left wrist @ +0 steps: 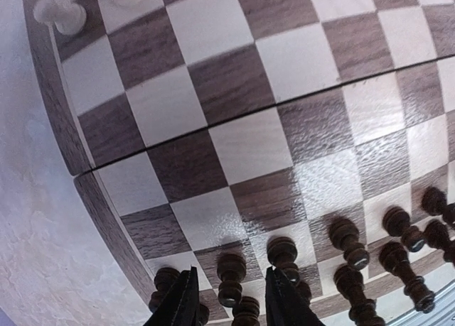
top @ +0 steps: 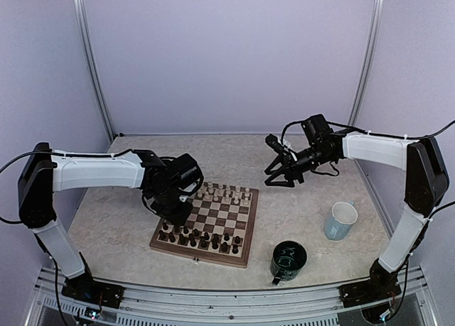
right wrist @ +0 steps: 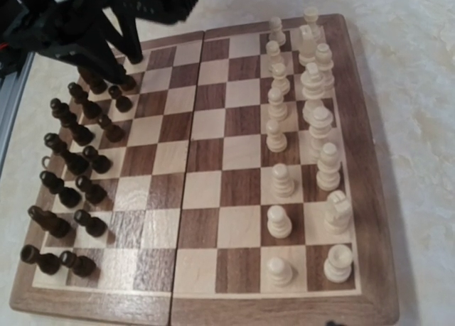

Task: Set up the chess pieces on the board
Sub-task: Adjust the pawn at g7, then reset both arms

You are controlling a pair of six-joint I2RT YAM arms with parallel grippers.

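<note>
1. Black left gripper (left wrist: 230, 297): jaws stood partly apart astride one dark pawn (left wrist: 231, 269), a gap showing on each side; nothing gripped. It was low over the board's near left corner.
2. Board (right wrist: 220, 187): glossy wood, dark brown and pale cream checks, brown border, a fold seam across the middle. It lay flat on the table (top: 114, 226), just in front of the left arm and a little skewed.
3. Dark pieces (right wrist: 92, 187): turned, dark brown, upright in two rows along the near edge.
4. Cream pieces (right wrist: 282, 180): upright in two rows along the far edge. The four middle ranks were bare.
5. Count: sixteen cream, eight to a row. Dark not fully countable; the left arm (right wrist: 106, 13) covered one end of both rows in the right wrist view.
6. Right gripper (top: 281, 178): fingers spread, holding nothing, raised above the table beyond the board's far right corner.
7. Two mugs right of the board: a pale blue mug (top: 341, 221) and a dark green mug (top: 288, 261), both upright, both apart from the board.
</note>
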